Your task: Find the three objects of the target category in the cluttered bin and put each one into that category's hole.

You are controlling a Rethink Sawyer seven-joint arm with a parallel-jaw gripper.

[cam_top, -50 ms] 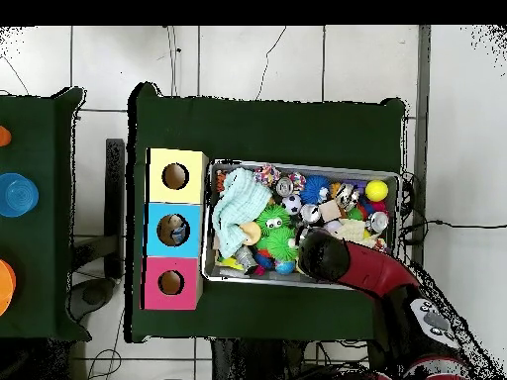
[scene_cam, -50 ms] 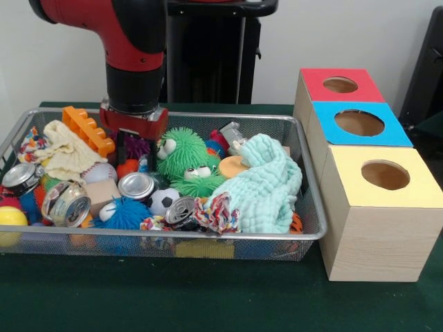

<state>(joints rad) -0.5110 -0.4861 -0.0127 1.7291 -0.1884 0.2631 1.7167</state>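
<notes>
From my station I find the arm lowered into the wire bin point(scene_cam, -50 ms: 304, 232) at its far left; the hand point(scene_cam, -50 ms: 133, 149) is sunk among the toys beside the orange block point(scene_cam, -50 ms: 88, 129), and I cannot tell how far it is open or whether it has hold of anything. The target category is not stated. Candidates in sets lie in plain view: three tin cans point(scene_cam, -50 ms: 136, 185) toward the near left, and several balls, including a soccer ball point(scene_cam, -50 ms: 163, 200). A mint cloth point(scene_cam, -50 ms: 266, 187) covers the right part of the bin and may hide more. The three boxes stand just right of the bin on the bench point(scene_cam, -50 ms: 208, 304), the yellow-topped box point(scene_cam, -50 ms: 385, 176) nearest, blue and red behind. I judge the search-and-grasp step is in hand. The next move calls for a clean lift clear of the clutter, then a carry rightward to the proper hole.
</notes>
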